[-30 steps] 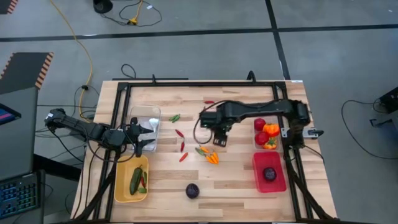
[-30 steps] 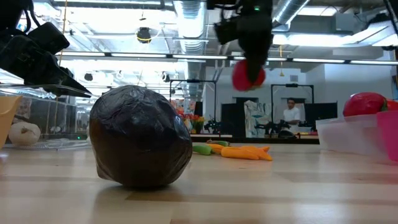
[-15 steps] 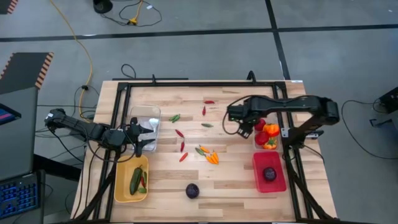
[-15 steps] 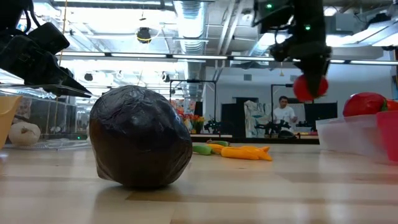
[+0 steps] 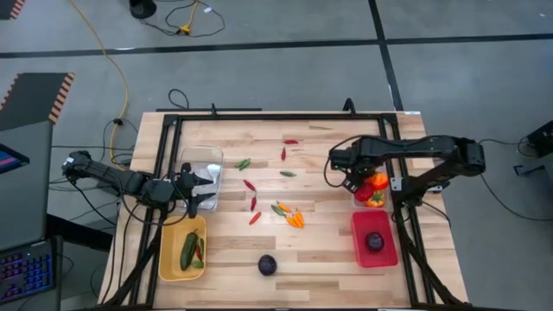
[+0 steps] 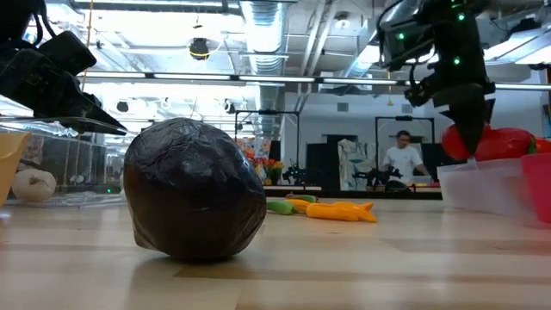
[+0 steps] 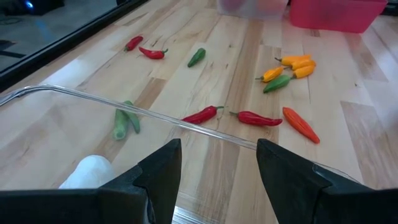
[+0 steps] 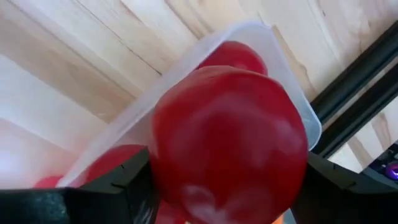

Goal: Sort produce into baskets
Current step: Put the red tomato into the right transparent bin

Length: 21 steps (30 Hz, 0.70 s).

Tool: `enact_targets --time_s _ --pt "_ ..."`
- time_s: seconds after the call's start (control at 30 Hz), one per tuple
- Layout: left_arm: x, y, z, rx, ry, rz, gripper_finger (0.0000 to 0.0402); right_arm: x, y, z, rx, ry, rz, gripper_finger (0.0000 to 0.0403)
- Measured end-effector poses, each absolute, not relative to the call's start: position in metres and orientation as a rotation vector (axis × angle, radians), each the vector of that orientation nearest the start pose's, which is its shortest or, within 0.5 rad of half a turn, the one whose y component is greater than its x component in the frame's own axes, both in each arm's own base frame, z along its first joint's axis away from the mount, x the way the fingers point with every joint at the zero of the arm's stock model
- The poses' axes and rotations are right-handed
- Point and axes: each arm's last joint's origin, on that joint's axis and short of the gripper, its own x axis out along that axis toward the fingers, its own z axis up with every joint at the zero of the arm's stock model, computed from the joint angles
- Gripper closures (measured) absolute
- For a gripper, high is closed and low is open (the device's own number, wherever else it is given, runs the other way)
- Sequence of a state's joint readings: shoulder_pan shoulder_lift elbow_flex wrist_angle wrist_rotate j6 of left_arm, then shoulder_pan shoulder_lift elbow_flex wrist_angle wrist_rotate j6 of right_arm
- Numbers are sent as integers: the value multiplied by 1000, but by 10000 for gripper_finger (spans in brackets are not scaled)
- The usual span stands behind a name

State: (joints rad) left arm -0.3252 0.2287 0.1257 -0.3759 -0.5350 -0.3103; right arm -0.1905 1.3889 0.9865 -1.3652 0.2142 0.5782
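— Tomato point(image 8: 227, 146), glossy and round, sits clamped between the right end effector's point(image 5: 352, 179) dark fingers, right at the rim of the clear bin point(image 5: 381, 175). The right wrist view shows another tomato already inside; the high view shows orange peppers point(image 5: 376, 180) there too.

— And a second ago?

— That arm was over the middle of the wooden surface point(image 5: 328, 250), near the orange chillies point(image 5: 295, 218). It has swung across to the bin.

— The left side?

— The left end effector point(image 5: 200, 187) hangs at the other clear bin point(image 7: 155, 118), fingers spread, holding nothing. Its wrist view shows white garlic point(image 7: 87, 172) behind the transparent wall, and thin red chillies point(image 7: 231, 115) beyond.

— Other produce?

— A dark, wrinkled purple round point(image 6: 195, 189) looms in the low view. Another lies in the red bin point(image 5: 386, 251); the yellow bin point(image 5: 168, 262) holds green pieces.
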Motion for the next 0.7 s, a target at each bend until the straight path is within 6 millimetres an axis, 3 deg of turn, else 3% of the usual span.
enact_targets --time_s 0.7 --pt "95 -16 155 -104 399 270 206 200 -45 222 382 1658 -787 71"
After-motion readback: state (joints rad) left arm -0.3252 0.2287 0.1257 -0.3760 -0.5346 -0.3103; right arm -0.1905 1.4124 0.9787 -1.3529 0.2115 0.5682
